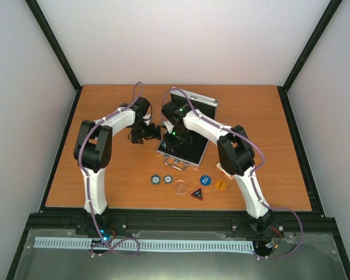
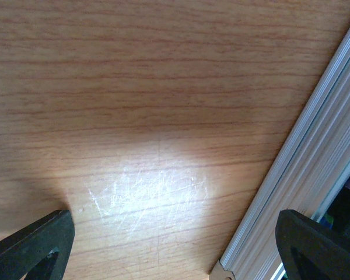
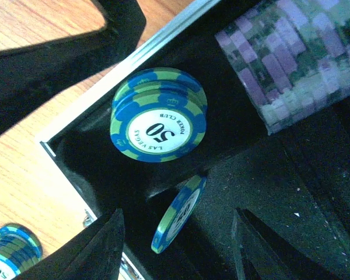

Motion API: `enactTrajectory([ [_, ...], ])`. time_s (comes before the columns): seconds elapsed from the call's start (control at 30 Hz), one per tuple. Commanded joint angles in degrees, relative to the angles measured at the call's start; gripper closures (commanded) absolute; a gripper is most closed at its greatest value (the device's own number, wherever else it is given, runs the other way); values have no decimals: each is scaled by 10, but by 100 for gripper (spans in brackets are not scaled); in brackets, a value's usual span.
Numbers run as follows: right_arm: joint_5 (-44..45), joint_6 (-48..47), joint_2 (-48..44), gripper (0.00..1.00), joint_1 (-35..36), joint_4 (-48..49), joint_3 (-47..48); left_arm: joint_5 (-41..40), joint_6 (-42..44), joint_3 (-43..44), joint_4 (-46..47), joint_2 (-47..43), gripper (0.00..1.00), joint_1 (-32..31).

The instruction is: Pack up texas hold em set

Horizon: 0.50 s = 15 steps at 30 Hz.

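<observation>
The small silver aluminium case with black lining (image 1: 189, 153) lies open at the middle of the tabletop (image 1: 105, 105), its lid leaning toward the far edge. The right hand (image 3: 179, 233) hovers inside it, its fingers apart and clamped on nothing. Between them a blue-and-green poker chip (image 3: 178, 213) stands tilted on edge in the lining, and I cannot see either finger touching it. Beside it sits a short stack of matching "50" chips (image 3: 158, 125), with a wrapped row of purple-and-white chips (image 3: 291, 58) further in. The left hand (image 2: 172, 233) hangs wide apart and empty over bare wood by the case's left wall. Toward the near edge wait two small stacks of blue chips (image 1: 161, 179), a clear disc (image 1: 181, 186), a red triangular button (image 1: 197, 193), a blue round button (image 1: 205, 179) and an orange one (image 1: 220, 185). The chips look stiff, dense and smooth-rimmed, so they are likely to slip. Pinching each across its rim looks safest.
</observation>
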Motion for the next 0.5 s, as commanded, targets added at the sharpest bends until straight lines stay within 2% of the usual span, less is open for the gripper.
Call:
enactTrajectory([
  [0.0,-5,-5,20,48,6,-7,13,38,13,-43,32,66,2,-19],
  [0.37,9,-4,24,54,7,-9,12,36,14,-46,32,63,3,-19],
  [0.47,10,-4,22,59,7,-13,11,35,14,-43,31,65,2,-19],
])
